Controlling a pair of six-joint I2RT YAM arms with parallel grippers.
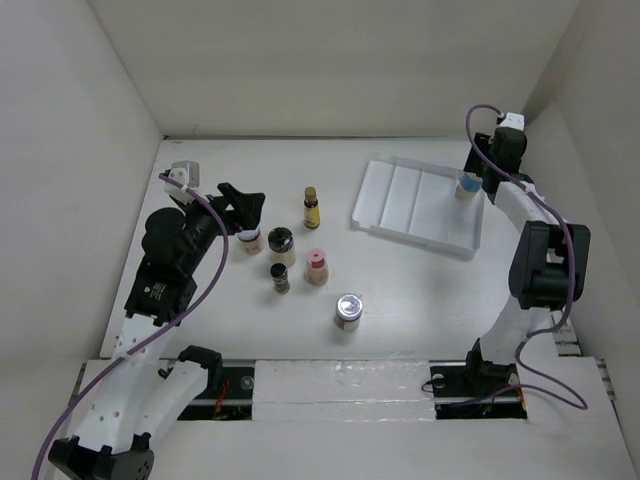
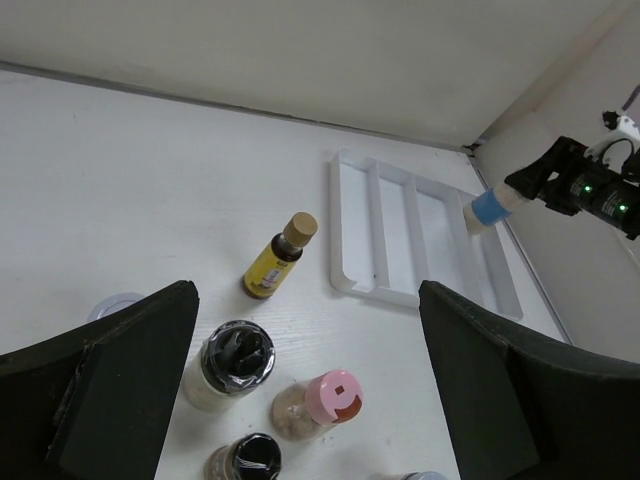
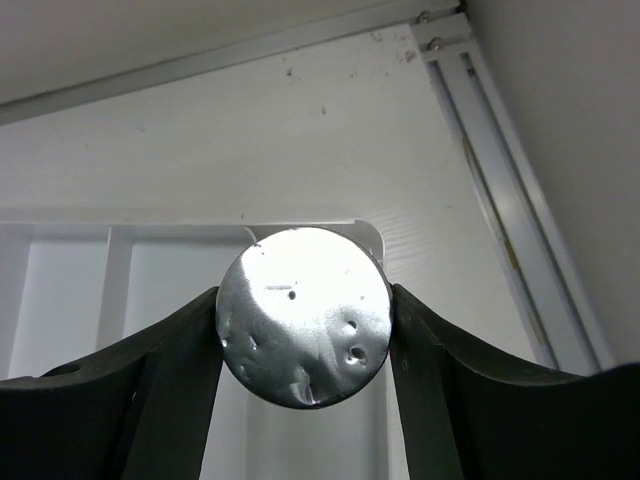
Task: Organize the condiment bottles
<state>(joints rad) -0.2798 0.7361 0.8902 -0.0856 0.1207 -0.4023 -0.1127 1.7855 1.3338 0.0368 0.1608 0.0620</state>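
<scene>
Your left claw point(image 1: 243, 205) hangs at the table's 9 o'clock with its jaws spread wide and nothing between them. A pale-capped jar point(image 1: 250, 240) stands just at its 6 o'clock. Take the black-capped jar point(image 1: 281, 243) as your dial. The pale-capped jar is close at its 9, a dark bottle point(image 1: 279, 277) at 6, the yellow bottle point(image 1: 311, 207) at 1 and the pink-capped jar point(image 1: 316, 267) at 4. All of them are upright and apart from one another. A silver-capped jar point(image 1: 347, 311) stands alone, further out at 5. The tray point(image 1: 420, 205) lies at the table's 2 o'clock, and the compartments you can see are bare. At its 2 o'clock corner your right claw point(image 3: 304, 310) is clamped on the blue bottle point(image 1: 466, 185), with both fingers pressed to the sides of its silver cap. You cannot tell whether the bottle touches the tray.
</scene>
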